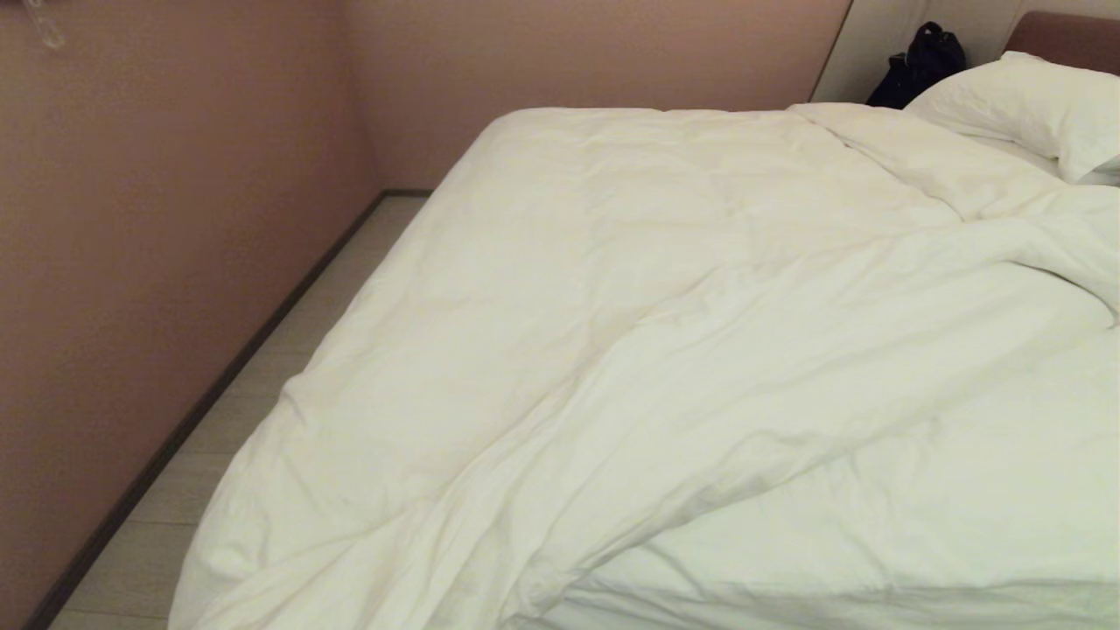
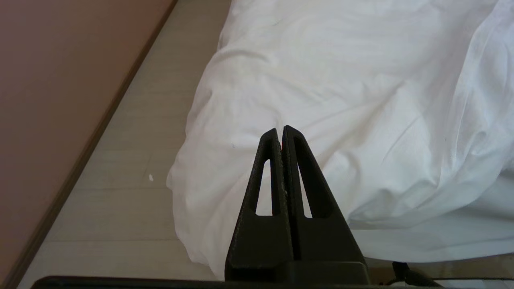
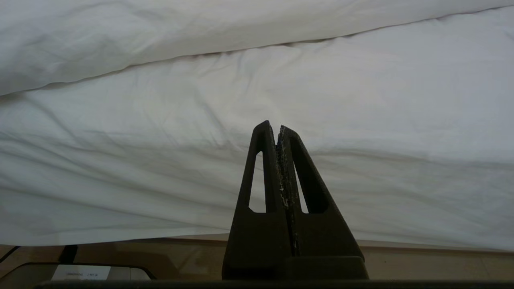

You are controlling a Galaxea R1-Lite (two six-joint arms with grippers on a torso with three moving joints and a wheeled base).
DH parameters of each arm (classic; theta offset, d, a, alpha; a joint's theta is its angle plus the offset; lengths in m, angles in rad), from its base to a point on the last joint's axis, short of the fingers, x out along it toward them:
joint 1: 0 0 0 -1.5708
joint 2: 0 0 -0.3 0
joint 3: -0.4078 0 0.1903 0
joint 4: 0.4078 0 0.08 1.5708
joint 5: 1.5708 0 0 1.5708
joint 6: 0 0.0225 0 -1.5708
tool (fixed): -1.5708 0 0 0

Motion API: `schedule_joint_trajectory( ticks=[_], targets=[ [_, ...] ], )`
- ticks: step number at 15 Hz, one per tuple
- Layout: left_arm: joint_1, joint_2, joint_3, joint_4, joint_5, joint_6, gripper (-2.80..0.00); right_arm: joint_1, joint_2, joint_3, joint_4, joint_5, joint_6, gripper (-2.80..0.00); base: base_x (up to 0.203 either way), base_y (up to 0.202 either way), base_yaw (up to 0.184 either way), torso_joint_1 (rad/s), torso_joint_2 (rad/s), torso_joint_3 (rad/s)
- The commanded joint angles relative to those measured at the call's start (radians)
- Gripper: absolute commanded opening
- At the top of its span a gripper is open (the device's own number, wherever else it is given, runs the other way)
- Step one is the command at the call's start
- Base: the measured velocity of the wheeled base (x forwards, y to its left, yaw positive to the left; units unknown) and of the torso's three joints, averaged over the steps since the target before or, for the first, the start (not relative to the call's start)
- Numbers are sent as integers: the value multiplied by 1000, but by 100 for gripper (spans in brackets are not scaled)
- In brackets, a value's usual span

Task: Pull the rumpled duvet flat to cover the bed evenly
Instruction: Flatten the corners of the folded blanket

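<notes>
The white duvet [image 1: 630,289] lies rumpled on the bed, with a thick fold running diagonally from the near left corner toward the pillow. Right of that fold the bed's flat white sheet [image 1: 919,525] is bare. The duvet's near corner [image 2: 225,168] hangs down over the floor. Neither gripper shows in the head view. My left gripper [image 2: 281,128] is shut and empty, pointing at that hanging corner without touching it. My right gripper [image 3: 277,126] is shut and empty, facing the mattress's sheeted side [image 3: 160,160], below the duvet's edge [image 3: 160,36].
A pink wall [image 1: 157,262] runs along the bed's left side, leaving a narrow strip of pale floor [image 1: 262,385]. A plump pillow [image 1: 1032,105], a reddish headboard [image 1: 1067,35] and a black bag [image 1: 919,66] stand at the far right. The tan floor is below the mattress.
</notes>
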Motion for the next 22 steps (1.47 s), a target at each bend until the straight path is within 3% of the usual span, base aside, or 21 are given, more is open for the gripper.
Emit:
schedule_joint_trajectory(
  ticks=[1,5,22],
  targets=[
    [0,0,39,-1,-1,0,-280,0,1,0,0,0,0,-280,0,0,0,0,0,0],
    [0,0,84,-8,-1,-3,-280,0,1,0,0,0,0,-280,0,0,0,0,0,0],
    [0,0,88,-12,10,-21,-280,0,1,0,0,0,0,-280,0,0,0,0,0,0]
  ],
)
